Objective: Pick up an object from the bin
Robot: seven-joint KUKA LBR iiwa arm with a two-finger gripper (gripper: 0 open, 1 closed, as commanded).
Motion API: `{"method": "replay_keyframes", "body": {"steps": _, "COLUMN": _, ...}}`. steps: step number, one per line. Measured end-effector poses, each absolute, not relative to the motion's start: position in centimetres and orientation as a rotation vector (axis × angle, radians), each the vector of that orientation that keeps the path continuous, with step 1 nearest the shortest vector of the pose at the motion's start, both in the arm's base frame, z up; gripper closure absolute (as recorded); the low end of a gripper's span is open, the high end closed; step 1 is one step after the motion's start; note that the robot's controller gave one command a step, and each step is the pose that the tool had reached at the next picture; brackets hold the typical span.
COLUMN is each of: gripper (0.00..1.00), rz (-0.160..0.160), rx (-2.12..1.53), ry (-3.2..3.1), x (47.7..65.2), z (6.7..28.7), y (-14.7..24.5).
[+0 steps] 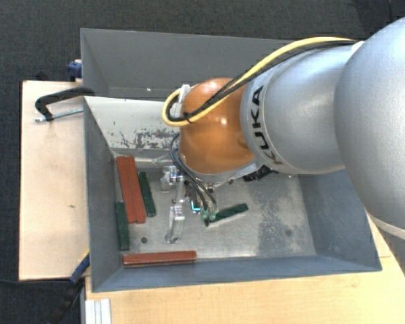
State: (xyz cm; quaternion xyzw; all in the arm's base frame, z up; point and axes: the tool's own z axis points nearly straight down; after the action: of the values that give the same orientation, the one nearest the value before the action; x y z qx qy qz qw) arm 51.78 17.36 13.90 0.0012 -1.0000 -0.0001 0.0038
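One green stick (228,212) lies beside the pincer (187,220), whose grip cannot be told; it should centre over the stick

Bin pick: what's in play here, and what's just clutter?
In play: gripper, over the bin's middle; green stick just right of it, the nearest candidate; grey bin.

Lying about: long red-brown bar and thin dark green stick at left; second dark green stick by the left wall; red-brown strip along the near wall.
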Motion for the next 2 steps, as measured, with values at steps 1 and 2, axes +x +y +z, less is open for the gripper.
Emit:
{"method": "replay_keyframes", "body": {"steps": 1, "gripper": 0.00, "rz": -0.004, "rx": 0.098, "ry": -3.141, "x": 52.3, "z": 13.8, "y": 16.8}}
{"method": "replay_keyframes", "body": {"steps": 2, "gripper": 0.00, "rz": 0.000, "rx": 0.830, "ry": -3.031, "x": 55.6, "z": 7.4, "y": 8.7}}
